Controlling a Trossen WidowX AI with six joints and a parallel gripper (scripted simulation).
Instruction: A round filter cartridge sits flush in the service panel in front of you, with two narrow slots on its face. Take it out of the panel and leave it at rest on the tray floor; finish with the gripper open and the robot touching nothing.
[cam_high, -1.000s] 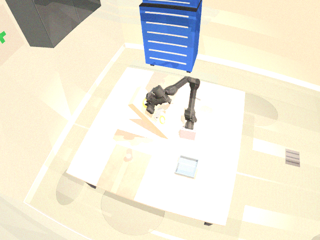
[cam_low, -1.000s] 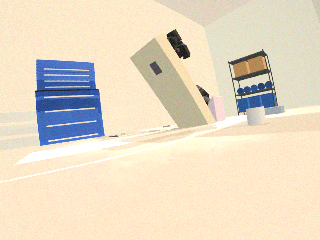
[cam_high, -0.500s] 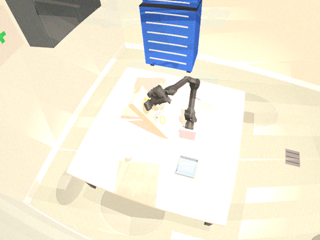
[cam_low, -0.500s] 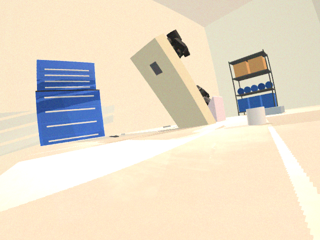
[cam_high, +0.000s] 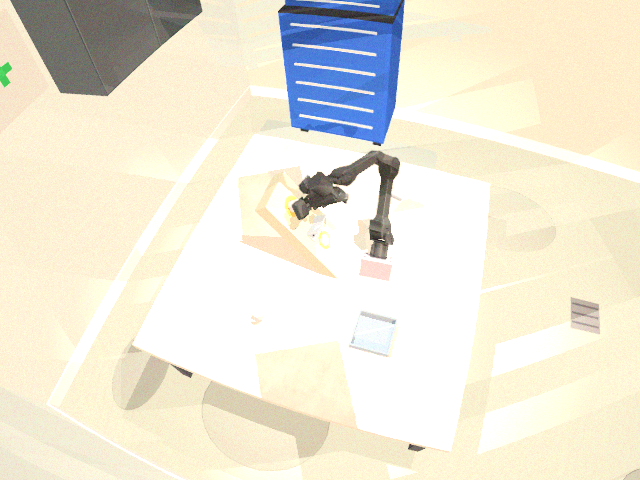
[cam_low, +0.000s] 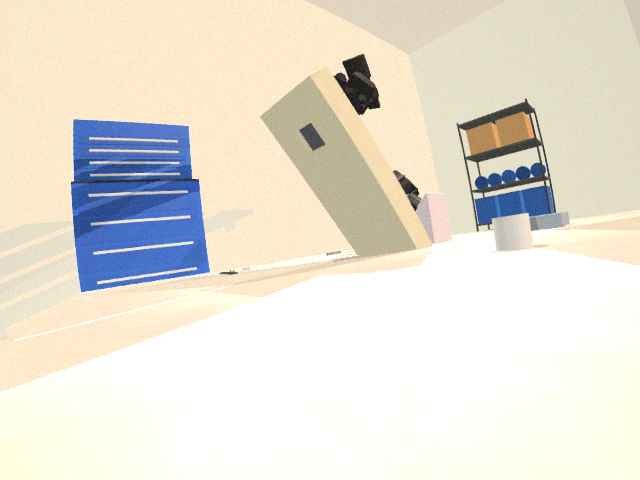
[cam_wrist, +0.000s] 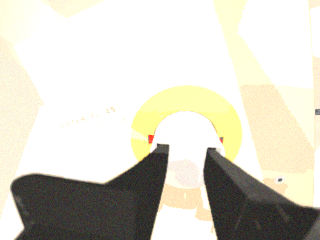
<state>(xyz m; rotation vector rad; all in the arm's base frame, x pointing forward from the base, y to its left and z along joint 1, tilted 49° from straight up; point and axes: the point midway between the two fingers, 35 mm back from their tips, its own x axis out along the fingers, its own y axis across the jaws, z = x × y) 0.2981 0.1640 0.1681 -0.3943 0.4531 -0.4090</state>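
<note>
1. The fingers are about a quarter open and closed on the filter cartridge, one on each side of its pale, round face.
2. The cartridge sits at the panel, inside a yellow ring; the glare hides whether it stands proud of the face.
3. A small red mark shows on the ring beside the cartridge, at the left of the wrist view.
4. The service panel leans at a slant on the tabletop, and the black arm reaches over to its upper part.
5. A second, smaller yellow ring lies lower on the panel.
6. The shallow tray stands well apart from the panel, and the cartridge is outside it.
7. A pink block stands by the arm's base.
8. A pale cylinder stands upright on the tabletop, apart from the panel.
</note>
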